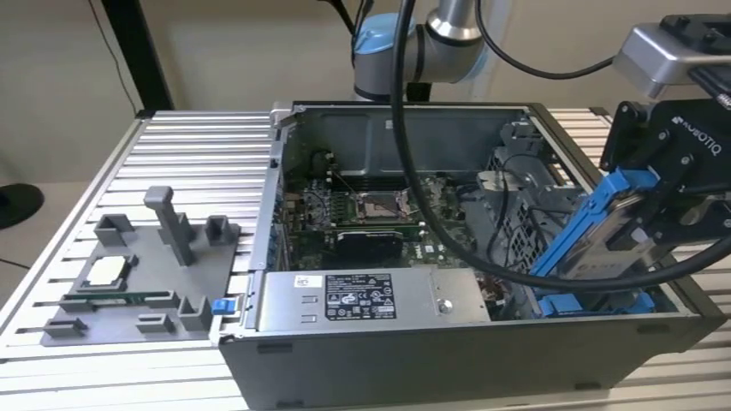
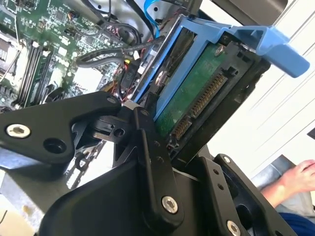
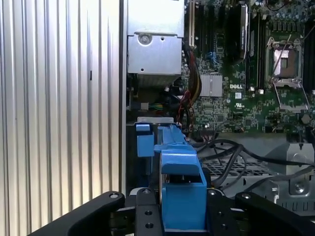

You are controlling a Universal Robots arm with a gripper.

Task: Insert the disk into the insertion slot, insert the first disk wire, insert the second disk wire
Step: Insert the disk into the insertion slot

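Observation:
My gripper (image 1: 649,224) is shut on the disk (image 1: 615,233), a silver drive clipped in a bright blue carrier. It holds the disk tilted over the front corner of the open computer case, at the exterior view's right. The disk's lower end reaches down to the insertion slot (image 1: 597,304), a grey cage with blue rails. In the second wrist view the disk (image 2: 198,92) shows its green circuit side between the black fingers (image 2: 147,142). In the first wrist view the blue carrier (image 3: 180,179) points at the slot's blue tabs (image 3: 143,141). Loose black cables (image 3: 231,153) lie beside the slot.
The grey power-supply box (image 1: 359,300) runs along the case's front, and the motherboard (image 1: 365,210) lies behind it. A grey fixture plate (image 1: 137,282) with upright posts sits on the ribbed table at the exterior view's left. A person's hand (image 2: 295,179) rests beyond the case.

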